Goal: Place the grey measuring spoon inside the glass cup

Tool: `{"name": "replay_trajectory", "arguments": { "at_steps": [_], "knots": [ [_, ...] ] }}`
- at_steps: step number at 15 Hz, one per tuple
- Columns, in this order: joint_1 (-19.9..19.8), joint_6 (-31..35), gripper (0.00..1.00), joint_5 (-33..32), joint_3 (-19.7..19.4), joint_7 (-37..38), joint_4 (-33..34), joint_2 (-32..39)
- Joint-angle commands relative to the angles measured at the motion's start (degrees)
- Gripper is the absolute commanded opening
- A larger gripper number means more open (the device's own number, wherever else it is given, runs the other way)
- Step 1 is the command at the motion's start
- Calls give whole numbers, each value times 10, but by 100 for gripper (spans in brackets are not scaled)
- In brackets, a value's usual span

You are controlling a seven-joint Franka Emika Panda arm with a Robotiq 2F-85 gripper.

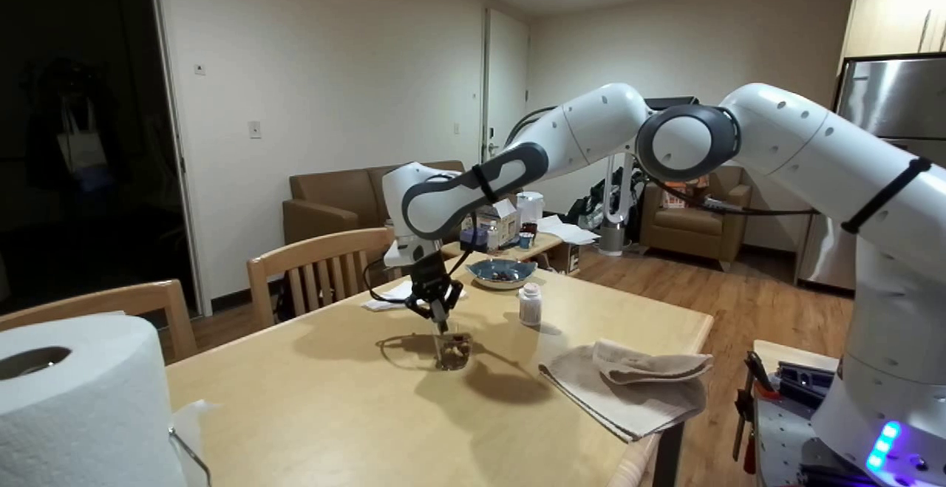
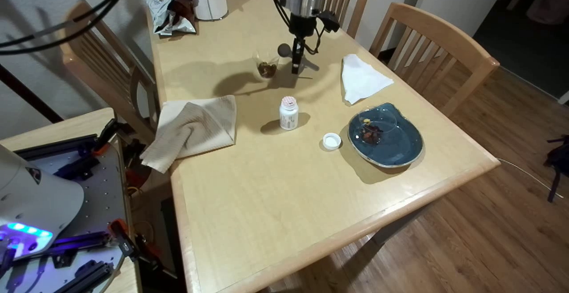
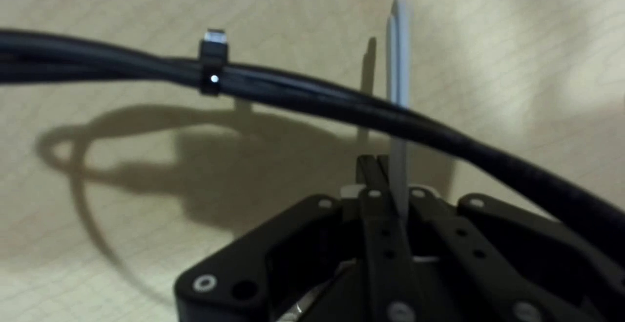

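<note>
The grey measuring spoon is held in my gripper. Its dark round bowl sticks out on the cup's side in an exterior view. In the wrist view, its thin grey handle passes between the nearly closed fingers of the gripper and points away. The glass cup stands upright on the table with dark brown pieces in its bottom. It also shows in an exterior view, just below and beside the fingertips. The spoon is above the table, beside the cup and outside it. The cup is not clearly visible in the wrist view.
A white bottle, its white cap and a blue dish with dark pieces are on the table. A beige cloth, a white napkin, a paper towel roll and snack bags lie around.
</note>
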Motion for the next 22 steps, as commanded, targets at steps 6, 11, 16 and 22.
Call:
{"name": "replay_trajectory", "arguments": {
  "at_steps": [6, 11, 16, 22],
  "knots": [
    [42, 20, 4, -51, -45, 132, -50, -68],
    [78, 0, 3, -53, -57, 173, -59, -123],
    [128, 21, 3, -101, -103, 277, -102, -154],
    [165, 15, 3, -255, -109, 461, -165, -163]
  ]
}}
